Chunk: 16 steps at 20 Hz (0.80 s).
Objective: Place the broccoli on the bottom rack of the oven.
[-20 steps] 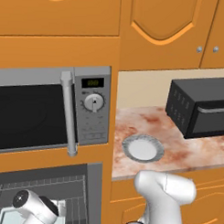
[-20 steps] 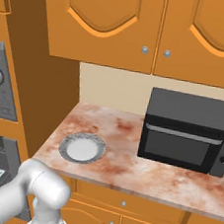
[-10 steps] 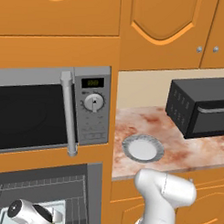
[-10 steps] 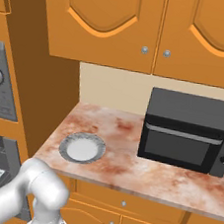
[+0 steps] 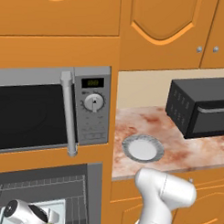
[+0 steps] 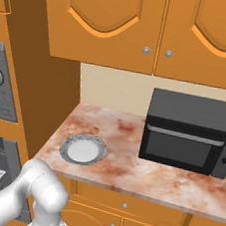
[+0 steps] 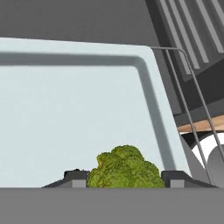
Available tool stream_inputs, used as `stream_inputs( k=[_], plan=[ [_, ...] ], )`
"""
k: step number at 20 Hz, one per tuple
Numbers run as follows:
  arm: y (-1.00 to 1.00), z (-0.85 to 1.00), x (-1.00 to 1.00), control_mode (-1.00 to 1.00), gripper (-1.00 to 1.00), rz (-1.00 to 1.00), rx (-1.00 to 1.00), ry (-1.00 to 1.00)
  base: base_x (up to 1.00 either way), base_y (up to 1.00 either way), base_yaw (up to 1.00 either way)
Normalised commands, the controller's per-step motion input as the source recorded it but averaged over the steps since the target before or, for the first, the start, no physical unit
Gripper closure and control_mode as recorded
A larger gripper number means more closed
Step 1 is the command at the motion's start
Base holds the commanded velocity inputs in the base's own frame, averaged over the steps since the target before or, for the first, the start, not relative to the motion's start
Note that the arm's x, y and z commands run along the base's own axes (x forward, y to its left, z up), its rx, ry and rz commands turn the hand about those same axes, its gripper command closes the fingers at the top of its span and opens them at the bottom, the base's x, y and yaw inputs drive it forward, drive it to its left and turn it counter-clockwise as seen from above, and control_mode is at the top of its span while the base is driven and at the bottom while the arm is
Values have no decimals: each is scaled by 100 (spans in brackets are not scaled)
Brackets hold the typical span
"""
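The broccoli (image 7: 124, 168), a lumpy green floret, sits between my two dark fingertips (image 7: 74, 176), just above the pale whitish-blue tray (image 7: 65, 118). My gripper (image 7: 124, 178) is shut on it. The tray lies on the bottom rack (image 7: 192, 100), whose grey wires run past the tray's right rim. In the left base view my white hand (image 5: 28, 214) reaches low into the oven (image 5: 92, 191), over the tray (image 5: 60, 206) on the wire grid (image 5: 78, 206). Whether the floret touches the tray I cannot tell.
The silver microwave (image 5: 40, 111) with its bar handle sits directly above the oven opening. To the right, the marble counter (image 5: 176, 143) carries an empty round plate (image 5: 142, 148) and a black box (image 5: 201, 105). Orange cabinets close in above and below.
My hand has sunk lower and slightly left inside the oven, bringing the broccoli down toward the tray. The grip stayed shut throughout.
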Motion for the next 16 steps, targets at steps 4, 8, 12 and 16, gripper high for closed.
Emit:
stream_inputs(
  k=[4,8,12,16],
  plan=[
    [0,-15,-1,-100,-100,0,0,0,0,0,0],
    [4,0,-12,-100,-100,0,0,0,0,0,0],
    [11,20,-24,-100,-100,0,-1,0,0,0,0],
    [4,45,-62,-100,-100,0,0,-4,0,0,0]
  ],
)
